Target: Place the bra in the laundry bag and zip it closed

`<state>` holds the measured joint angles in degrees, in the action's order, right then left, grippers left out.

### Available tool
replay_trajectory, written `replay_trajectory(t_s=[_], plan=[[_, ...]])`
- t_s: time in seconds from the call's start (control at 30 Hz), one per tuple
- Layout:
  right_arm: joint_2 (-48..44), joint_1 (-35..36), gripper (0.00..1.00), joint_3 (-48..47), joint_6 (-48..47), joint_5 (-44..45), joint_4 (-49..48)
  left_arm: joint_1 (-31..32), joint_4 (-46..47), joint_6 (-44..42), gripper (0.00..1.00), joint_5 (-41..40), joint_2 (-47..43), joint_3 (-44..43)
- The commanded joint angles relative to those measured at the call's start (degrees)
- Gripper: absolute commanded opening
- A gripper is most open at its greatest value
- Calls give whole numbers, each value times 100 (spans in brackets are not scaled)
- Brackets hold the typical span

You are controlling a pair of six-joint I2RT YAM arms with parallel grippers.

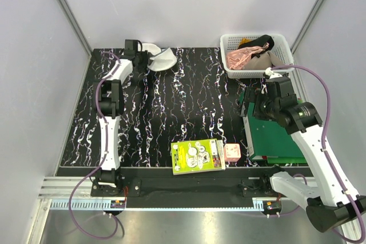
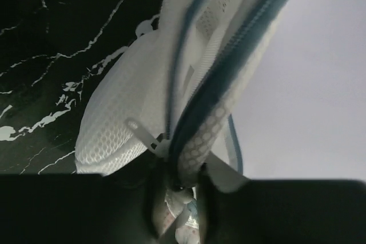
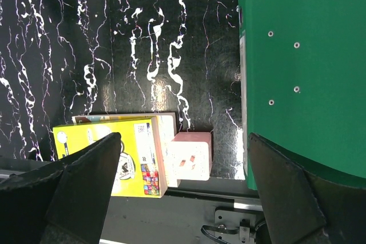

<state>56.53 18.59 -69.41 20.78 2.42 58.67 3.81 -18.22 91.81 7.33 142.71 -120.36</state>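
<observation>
The left gripper point(image 2: 177, 195) is clenched on the zip rim of the laundry bag point(image 1: 159, 59), well left of the basket point(image 1: 224, 43). The right gripper point(image 3: 182, 144) hangs released just in front of the basket. Inside the basket, the bra point(image 1: 262, 60) lies between a pink garment point(image 1: 240, 58) and a black garment point(image 1: 260, 41).

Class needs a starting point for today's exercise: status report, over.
Left jaws clamped on zip rim of white mesh laundry bag. Right jaws open, empty, over green mat edge. Beige-tan fabric bra in white plastic lattice basket, beside pink frilly garment.
</observation>
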Motion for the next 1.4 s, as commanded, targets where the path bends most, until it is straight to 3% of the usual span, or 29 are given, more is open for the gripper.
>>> replay_trajectory(t_s=[0.0,0.1,0.3,0.4,0.53,0.67,0.77,0.8,0.9,1.03,1.17,1.23,1.27,1.37], plan=[[42,-31,100,-3,137,-82,74,-12,143,-777,17,250,-489,134],[270,-22,100,-3,137,-520,65,5,39,-1655,0,637,-902,538],[841,-22,100,-73,41,-1224,-180,479,-540,-4271,0,972,-2325,2038],[1105,-31,100,-90,-47,-1690,-435,1171,-797,-5414,0,622,-3125,2838],[1543,-22,100,-266,40,-2201,-822,1938,-999,-6367,0,462,-3715,3595],[2001,-22,100,-424,295,-2289,-1068,2167,-1026,-6702,0,725,-3962,4054],[2318,-22,100,-512,401,-2420,-1200,2159,-1349,-6922,17,700,-4102,3925],[2371,-22,100,-530,436,-2465,-1296,2159,-1447,-7070,34,682,-4172,3845],[2529,-31,100,-556,541,-2465,-1508,2159,-1877,-7273,61,455,-4296,3354],[2696,-31,100,-740,559,-2422,-1543,2159,-2475,-7353,83,41,-4480,2580],[2793,-83,100,-846,690,-2307,-1543,2185,-2713,-7300,88,-179,-4446,2034],[2916,-136,100,-925,805,-2386,-1543,2281,-2713,-7318,84,-206,-4314,1780],[2968,-180,100,-952,927,-2508,-1561,2334,-2713,-7370,76,-258,-4105,1683],[3241,-224,100,-1083,1173,-2824,-1561,2606,-2740,-7537,76,-592,-3682,1305]])
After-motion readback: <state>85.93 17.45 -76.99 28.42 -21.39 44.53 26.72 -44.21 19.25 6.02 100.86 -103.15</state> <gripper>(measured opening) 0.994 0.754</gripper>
